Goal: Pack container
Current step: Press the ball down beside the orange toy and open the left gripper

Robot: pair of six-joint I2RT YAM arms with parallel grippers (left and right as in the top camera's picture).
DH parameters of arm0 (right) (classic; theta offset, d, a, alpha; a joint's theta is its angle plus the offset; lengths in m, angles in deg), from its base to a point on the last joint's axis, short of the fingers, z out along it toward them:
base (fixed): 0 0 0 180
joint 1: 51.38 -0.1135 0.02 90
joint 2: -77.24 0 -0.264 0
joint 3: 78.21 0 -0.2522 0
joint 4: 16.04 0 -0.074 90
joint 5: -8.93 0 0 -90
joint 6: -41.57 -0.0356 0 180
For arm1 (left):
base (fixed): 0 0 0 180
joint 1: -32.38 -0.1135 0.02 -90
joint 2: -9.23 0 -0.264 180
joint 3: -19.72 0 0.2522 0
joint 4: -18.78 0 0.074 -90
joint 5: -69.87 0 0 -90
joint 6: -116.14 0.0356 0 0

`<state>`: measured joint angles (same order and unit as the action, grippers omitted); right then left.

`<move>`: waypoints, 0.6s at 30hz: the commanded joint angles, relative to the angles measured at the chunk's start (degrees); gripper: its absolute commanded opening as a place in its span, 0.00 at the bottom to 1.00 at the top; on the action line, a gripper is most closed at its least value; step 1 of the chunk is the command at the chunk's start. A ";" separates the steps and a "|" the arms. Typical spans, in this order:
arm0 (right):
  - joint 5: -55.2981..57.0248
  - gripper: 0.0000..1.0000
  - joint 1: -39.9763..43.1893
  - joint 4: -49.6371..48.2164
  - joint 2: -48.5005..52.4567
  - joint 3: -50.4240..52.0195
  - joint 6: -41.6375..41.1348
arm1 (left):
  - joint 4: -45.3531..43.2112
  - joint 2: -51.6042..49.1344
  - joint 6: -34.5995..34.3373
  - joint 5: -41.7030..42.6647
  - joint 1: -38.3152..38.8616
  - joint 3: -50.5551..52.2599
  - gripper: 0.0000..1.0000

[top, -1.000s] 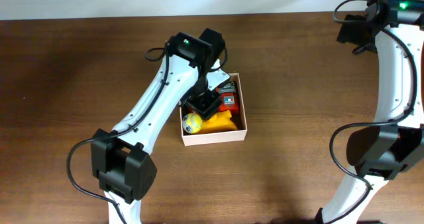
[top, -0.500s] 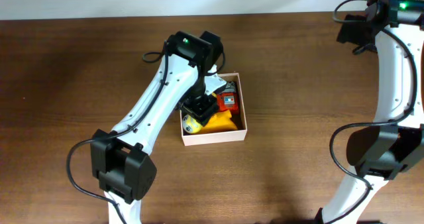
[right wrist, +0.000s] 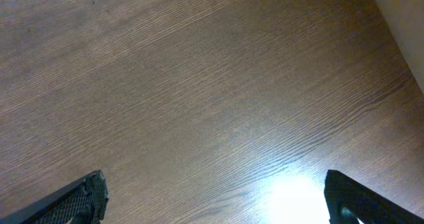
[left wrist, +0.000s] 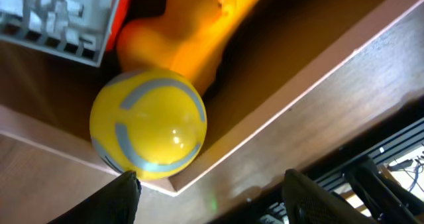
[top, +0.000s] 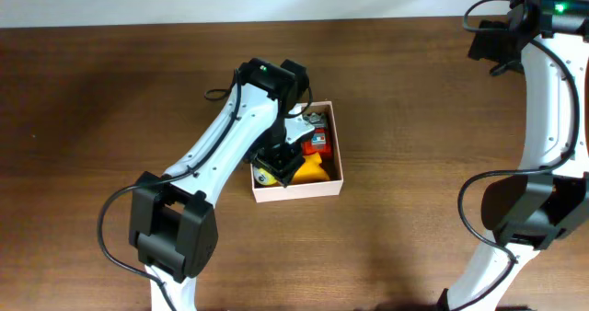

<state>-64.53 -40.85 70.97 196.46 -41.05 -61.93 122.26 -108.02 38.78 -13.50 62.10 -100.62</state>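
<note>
Reaching in from the lower left of the overhead view, the left arm (top: 216, 150) stretches across the dark wooden table (top: 101, 90) and hangs its gripper (top: 281, 164) over the left half of the container (top: 299, 194), which sits near the middle of the table, its white walls square to the edge. The left wrist camera shows the two black fingertips (left wrist: 122, 197) of this gripper (left wrist: 212, 197) standing partly apart with nothing gripped between them; only the container's pale rim (left wrist: 278, 114) and a strip of table show in the gap. Just beyond the left fingertip a yellow ball (left wrist: 149, 124) with grey stripes lies tucked into a corner of the box, touching both walls there. From above, the ball (top: 267, 173) is partly hidden under the gripper, in the container's front left corner. Beside it, to the right, a yellow-orange toy (top: 315, 168) lies along the near wall, and in the wrist view this toy (left wrist: 192, 38) presses against the ball. Behind it, a red toy (top: 317, 141) with a grey and white part (left wrist: 59, 15) fills the far right of the box. Well apart, at the right edge of the table, the right arm (top: 552, 99) stands tall. Its gripper (right wrist: 218, 204) is spread wide over bare wood (right wrist: 212, 85), holding nothing.
</note>
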 commanded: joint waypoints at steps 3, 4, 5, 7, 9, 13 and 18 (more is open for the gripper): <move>0.13 0.99 0.04 -0.15 -0.46 0.28 -0.50 | -3.58 -0.39 0.74 1.31 -0.35 1.07 0.68; 0.13 0.99 0.04 -0.15 -0.46 0.28 -0.50 | -4.15 -0.39 0.74 1.31 -0.35 1.14 0.68; 0.13 0.99 0.04 -0.15 -0.46 0.28 -0.50 | -4.42 -0.39 0.74 1.31 -0.35 1.18 0.68; 0.13 0.99 0.04 -0.15 -0.46 0.28 -0.50 | -4.87 -0.39 0.74 1.31 -0.35 1.53 0.68; 0.13 0.99 0.04 -0.15 -0.46 0.28 -0.48 | -5.14 -0.39 0.74 1.33 -0.35 1.97 0.68; 0.13 0.99 0.04 -0.15 -0.46 0.28 -0.48 | -5.60 -0.39 0.74 1.36 -0.35 3.76 0.68; 0.13 0.99 0.04 -0.15 -0.46 0.28 -0.48 | -6.51 -0.39 0.74 2.16 -0.35 7.15 0.68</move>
<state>-64.56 -40.85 70.95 196.46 -41.05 -61.93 116.44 -108.02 38.81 -13.47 61.83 -95.99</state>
